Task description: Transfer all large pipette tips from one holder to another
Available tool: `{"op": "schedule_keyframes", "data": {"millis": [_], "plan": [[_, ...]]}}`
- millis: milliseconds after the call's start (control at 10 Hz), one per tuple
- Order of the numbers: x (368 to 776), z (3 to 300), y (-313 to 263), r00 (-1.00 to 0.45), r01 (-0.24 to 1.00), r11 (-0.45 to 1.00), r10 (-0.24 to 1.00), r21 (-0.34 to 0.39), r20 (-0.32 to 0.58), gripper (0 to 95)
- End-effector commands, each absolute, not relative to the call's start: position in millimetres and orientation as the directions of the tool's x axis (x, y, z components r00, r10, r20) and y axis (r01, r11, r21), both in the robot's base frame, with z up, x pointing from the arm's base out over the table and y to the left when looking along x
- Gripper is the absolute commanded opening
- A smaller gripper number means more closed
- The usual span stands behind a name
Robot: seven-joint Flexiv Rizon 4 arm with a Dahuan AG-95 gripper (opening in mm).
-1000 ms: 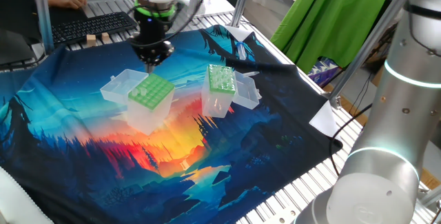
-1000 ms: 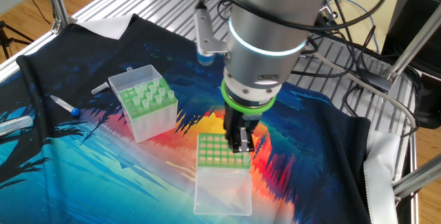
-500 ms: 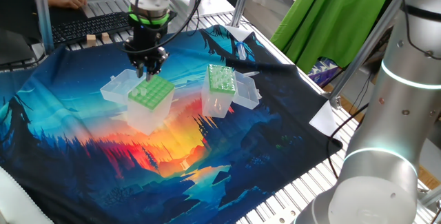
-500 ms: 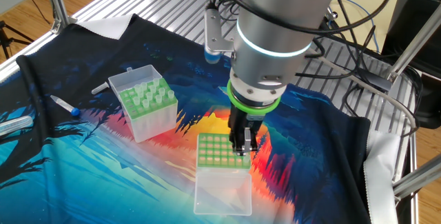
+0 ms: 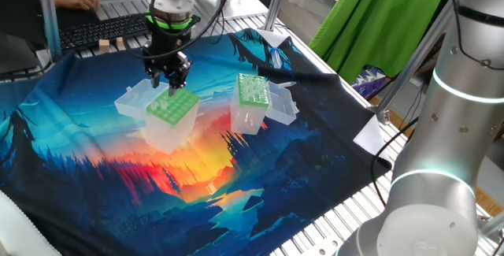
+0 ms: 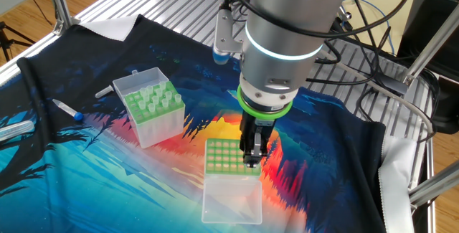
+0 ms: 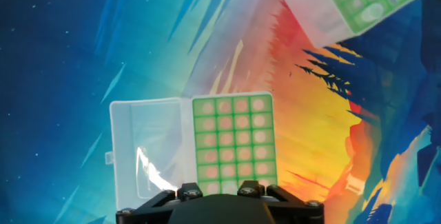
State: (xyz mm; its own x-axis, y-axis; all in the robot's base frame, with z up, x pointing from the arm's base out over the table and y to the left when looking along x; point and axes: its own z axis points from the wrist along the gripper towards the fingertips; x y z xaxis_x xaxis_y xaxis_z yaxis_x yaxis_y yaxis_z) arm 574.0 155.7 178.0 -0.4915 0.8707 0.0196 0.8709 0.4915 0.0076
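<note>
Bright, even overhead light; sharp frames, soft shadows, slight glare on plastic.

One fixed view looks down across the cloth (image 5: 94,177) from beside the arm's base, facing the keyboard (image 5: 102,27). The other fixed view faces back, closer, past the arm. The hand view looks straight down, nearest. All three share the two boxes (image 5: 172,108) (image 6: 231,158) (image 7: 233,141)

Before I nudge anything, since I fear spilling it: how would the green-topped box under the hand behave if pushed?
Probably light: the box is thin clear plastic and looks largely hollow, so it would likely slide on the cloth. It stands fairly tall, so a high push might tip it. Walls look stiff.
</note>
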Motion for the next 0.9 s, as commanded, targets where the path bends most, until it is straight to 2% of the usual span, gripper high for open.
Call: {"op": "schedule_keyframes", "data": {"millis": [100, 900], "plan": [[575.6, 177.5, 157.0, -0.526, 0.851, 0.525, 0.851, -0.01, -0.013, 0.0], [575.6, 177.5, 157.0, -0.525, 0.851, 0.525, 0.85, 0.012, 0.037, 0.0]]}}
